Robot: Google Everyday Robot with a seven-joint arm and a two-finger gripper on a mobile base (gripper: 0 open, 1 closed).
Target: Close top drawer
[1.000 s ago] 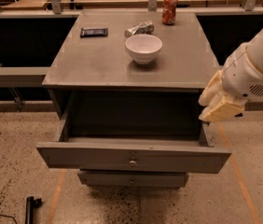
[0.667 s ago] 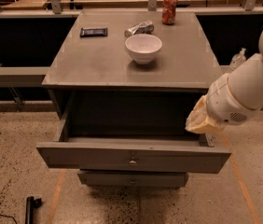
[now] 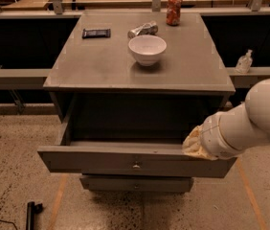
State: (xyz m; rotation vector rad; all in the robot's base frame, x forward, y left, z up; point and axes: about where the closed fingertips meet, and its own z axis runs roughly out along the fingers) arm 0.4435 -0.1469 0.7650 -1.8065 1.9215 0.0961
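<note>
My end effector (grip state: I cannot tell) meets the open top drawer; next, I should push inward.

White bowl, silver object, red can, dark bar on tabletop.

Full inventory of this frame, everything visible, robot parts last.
cabinet: 1, grey, centre of view
top drawer: 1, grey, pulled out, small metal knob at front centre
lower drawer: 1, grey, under the top drawer, slightly out
bowl: 1, white, upright, middle of cabinet top
can: 1, red, upright, back edge of top
crumpled item: 1, silver, lying behind the bowl
packet: 1, black, flat, back left of top
bottle: 1, clear, ledge right of cabinet
floor object: 1, black, bottom left
arm: 1, white, entering from right
gripper: 1, beige, at right end of top drawer's front edge
</note>
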